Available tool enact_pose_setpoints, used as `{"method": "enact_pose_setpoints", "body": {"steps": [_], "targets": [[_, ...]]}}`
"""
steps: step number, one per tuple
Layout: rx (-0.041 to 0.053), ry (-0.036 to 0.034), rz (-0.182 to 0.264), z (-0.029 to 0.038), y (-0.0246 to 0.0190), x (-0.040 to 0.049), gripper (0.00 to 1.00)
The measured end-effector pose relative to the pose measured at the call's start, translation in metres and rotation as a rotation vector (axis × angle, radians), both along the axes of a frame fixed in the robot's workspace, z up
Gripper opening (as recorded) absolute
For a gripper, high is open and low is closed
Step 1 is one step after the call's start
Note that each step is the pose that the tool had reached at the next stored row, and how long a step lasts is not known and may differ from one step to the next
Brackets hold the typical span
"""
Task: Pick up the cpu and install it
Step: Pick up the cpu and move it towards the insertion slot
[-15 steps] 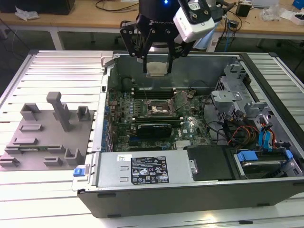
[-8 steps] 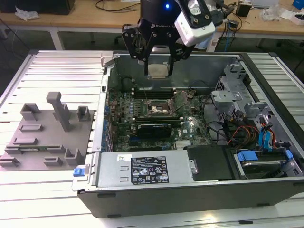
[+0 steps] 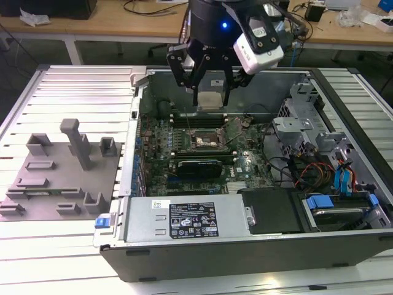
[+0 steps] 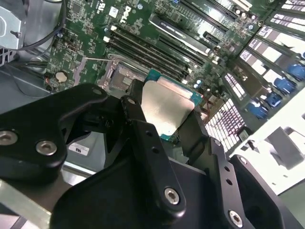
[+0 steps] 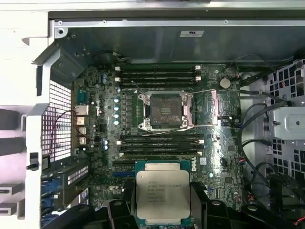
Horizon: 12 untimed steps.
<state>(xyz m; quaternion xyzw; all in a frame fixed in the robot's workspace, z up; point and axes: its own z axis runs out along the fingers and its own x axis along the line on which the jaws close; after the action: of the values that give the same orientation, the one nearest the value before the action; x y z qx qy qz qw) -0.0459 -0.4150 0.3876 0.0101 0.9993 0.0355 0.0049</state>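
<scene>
Hand (image 3: pixel 211 101) grips cpu (image 5: pixel 163 195) by two opposite edges, lid up, held in the air near the open socket (image 5: pixel 164 110) and clear of it, not seated. Chip is probably light, stiff, slick on top and fragile underneath. Edges look the safest hold.

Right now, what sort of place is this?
Probably a computer-assembly lab or workshop: an opened desktop case lies on a slatted metal table, cluttered wooden benches stand behind, and the gripper holds the cpu above the motherboard.
</scene>
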Motion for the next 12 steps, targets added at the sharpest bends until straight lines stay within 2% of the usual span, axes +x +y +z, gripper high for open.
{"method": "enact_pose_setpoints", "body": {"steps": [8, 12], "targets": [[0.0001, 0.0076, 0.000, -0.0212, 0.0004, 0.0102, 0.55], [0.0001, 0.0105, 0.000, -0.0282, 0.0026, 0.0143, 0.55]]}}
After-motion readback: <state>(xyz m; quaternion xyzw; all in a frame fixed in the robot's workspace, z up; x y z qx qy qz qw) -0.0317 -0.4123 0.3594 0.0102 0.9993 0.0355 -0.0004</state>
